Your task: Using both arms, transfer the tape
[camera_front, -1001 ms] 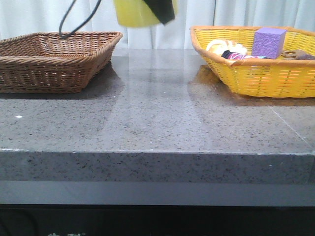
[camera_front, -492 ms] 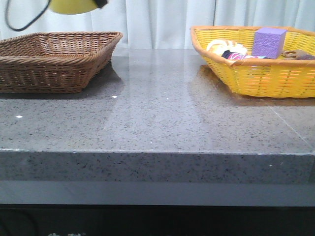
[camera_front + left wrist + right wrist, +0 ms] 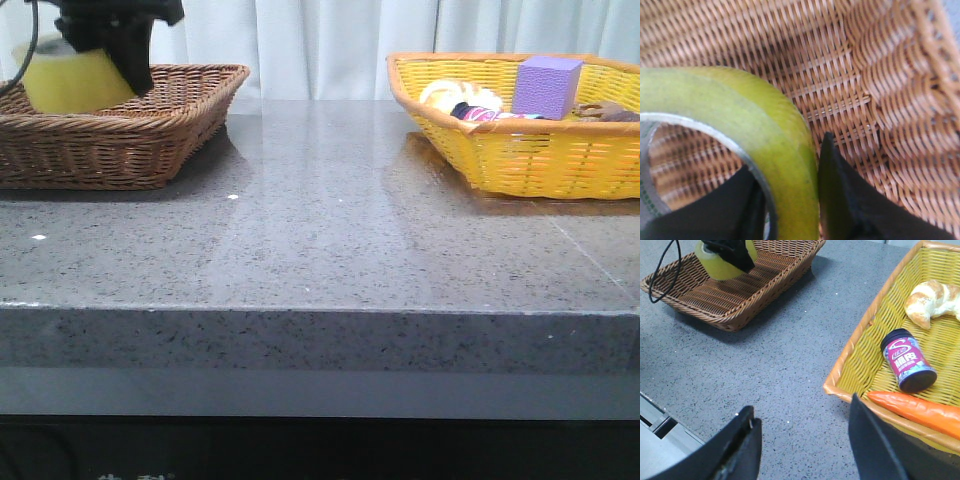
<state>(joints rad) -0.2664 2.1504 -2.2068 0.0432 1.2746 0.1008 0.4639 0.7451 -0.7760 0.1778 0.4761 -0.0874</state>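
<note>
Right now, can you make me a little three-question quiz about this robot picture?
1. True or false: the left claw grips the tape over the brown basket.
2. Which lies in the yellow basket? A spoon; B croissant; C book.
3. Fill in: the right claw is ____.

Key: 1 true; 2 B; 3 open.
</note>
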